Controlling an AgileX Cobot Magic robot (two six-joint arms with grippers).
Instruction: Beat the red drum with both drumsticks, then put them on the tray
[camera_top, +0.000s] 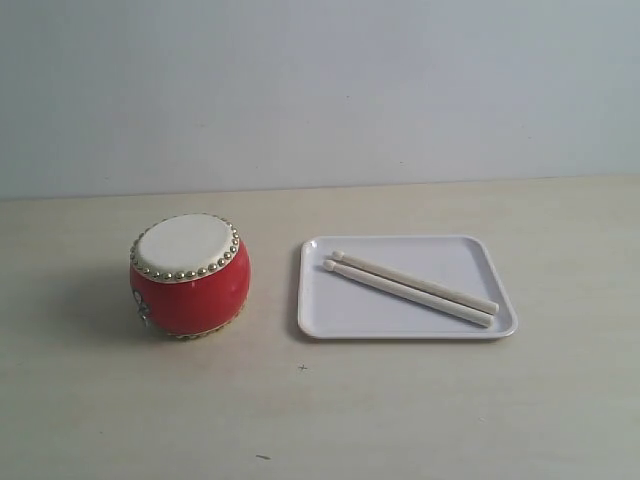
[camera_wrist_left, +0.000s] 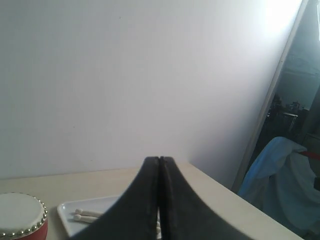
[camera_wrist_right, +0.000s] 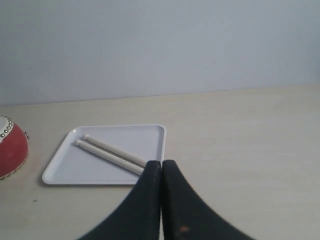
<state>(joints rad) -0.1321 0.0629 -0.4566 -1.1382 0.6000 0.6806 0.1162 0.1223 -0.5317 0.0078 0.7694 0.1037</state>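
The red drum (camera_top: 190, 275) stands upright on the table at the left, cream skin facing up. To its right lies the white tray (camera_top: 340, 310), with both drumsticks (camera_top: 410, 288) side by side in it, running diagonally. Neither gripper shows in the exterior view. In the left wrist view my left gripper (camera_wrist_left: 159, 159) is shut and empty, held away from the drum (camera_wrist_left: 20, 215) and the tray (camera_wrist_left: 67, 212). My right gripper (camera_wrist_right: 161, 162) is shut too, holding nothing, off the tray (camera_wrist_right: 60, 172) and apart from the drumsticks (camera_wrist_right: 107, 152).
A pale wall rises behind the wooden table (camera_top: 320, 420). In the left wrist view the table's right edge shows, with blue cloth (camera_wrist_left: 280, 175) and dark room clutter beyond it.
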